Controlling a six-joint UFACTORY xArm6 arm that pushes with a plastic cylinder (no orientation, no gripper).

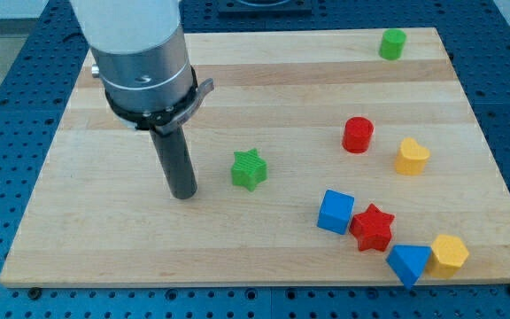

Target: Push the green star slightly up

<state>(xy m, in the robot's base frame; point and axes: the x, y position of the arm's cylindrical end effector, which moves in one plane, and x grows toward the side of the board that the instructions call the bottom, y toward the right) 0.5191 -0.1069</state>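
The green star (249, 168) lies near the middle of the wooden board (264, 80). My tip (183, 194) rests on the board to the star's left and slightly lower, with a gap of about a block's width between them. The dark rod rises from the tip to the arm's grey and white body at the view's top left.
A green cylinder (393, 43) sits at the top right. A red cylinder (358, 135) and a yellow heart (411, 156) lie right of the star. At the bottom right are a blue cube (336, 212), a red star (373, 228), a blue triangle (409, 262) and a yellow hexagon (450, 254).
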